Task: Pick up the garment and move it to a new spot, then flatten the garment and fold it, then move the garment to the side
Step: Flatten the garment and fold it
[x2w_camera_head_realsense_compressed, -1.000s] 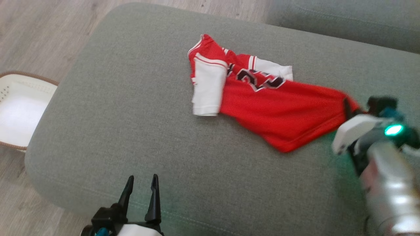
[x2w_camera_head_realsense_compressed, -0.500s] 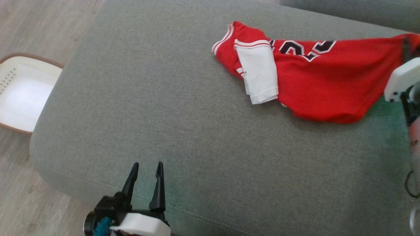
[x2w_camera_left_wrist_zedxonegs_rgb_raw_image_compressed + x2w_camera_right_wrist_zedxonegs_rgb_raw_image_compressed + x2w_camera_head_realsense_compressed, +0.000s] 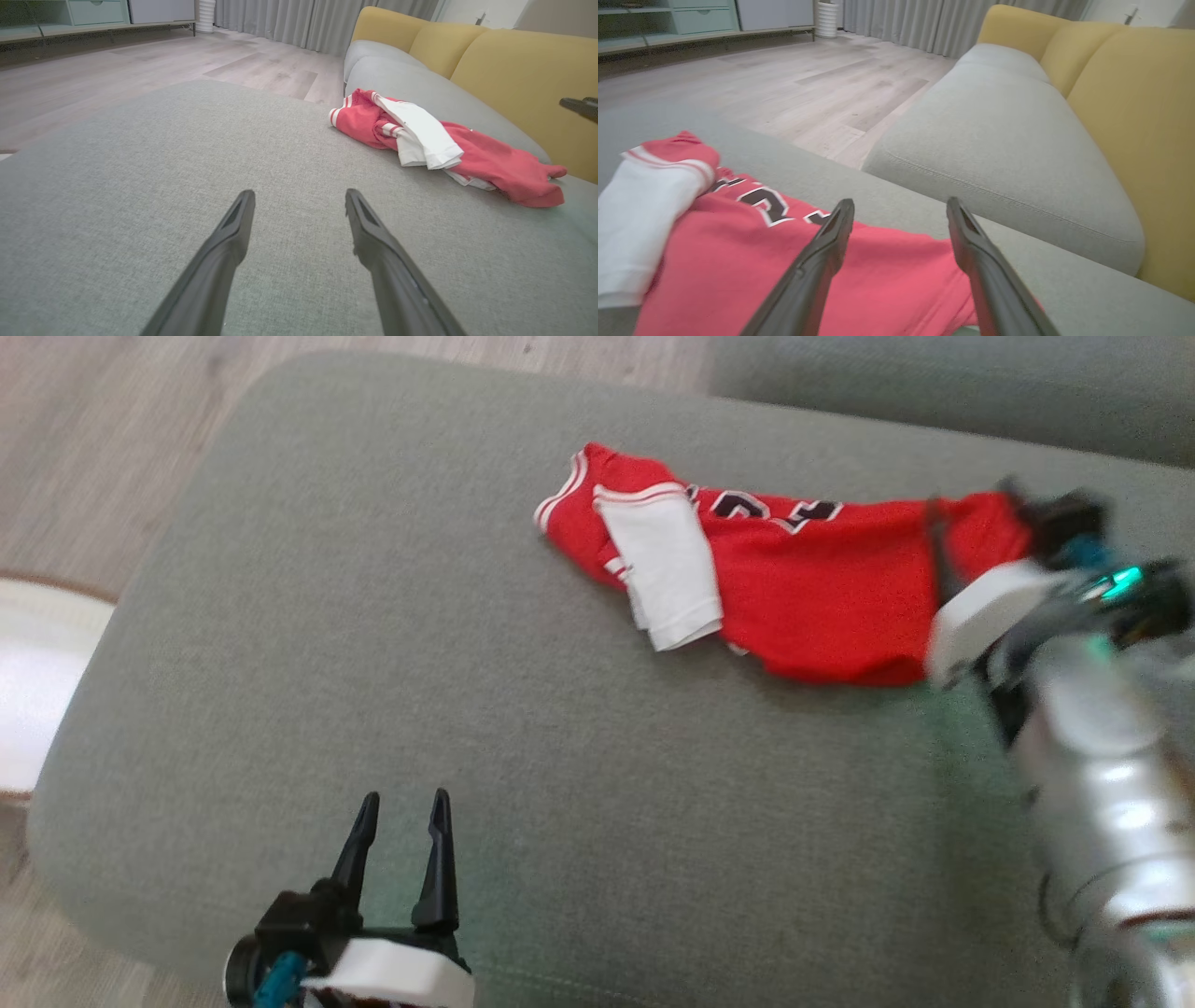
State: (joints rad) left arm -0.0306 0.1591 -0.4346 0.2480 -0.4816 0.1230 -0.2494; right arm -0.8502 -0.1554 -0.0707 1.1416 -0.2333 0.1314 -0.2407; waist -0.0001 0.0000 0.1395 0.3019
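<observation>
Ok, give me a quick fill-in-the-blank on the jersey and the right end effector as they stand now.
1. The crumpled jersey is mostly ___, with a white sleeve folded over it.
2. The right end effector stands ___ by the jersey's end, gripping nothing.
3. The sofa's backrest is ___.
Missing words: red; open; yellow.

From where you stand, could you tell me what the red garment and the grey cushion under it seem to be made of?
The red garment looks like thin, matte jersey knit, likely synthetic: it slumps in soft folds, with white trim and dark numerals. The grey cushion looks like coarse woven upholstery, matte: a fine weave grain and a stitched seam show.
</observation>
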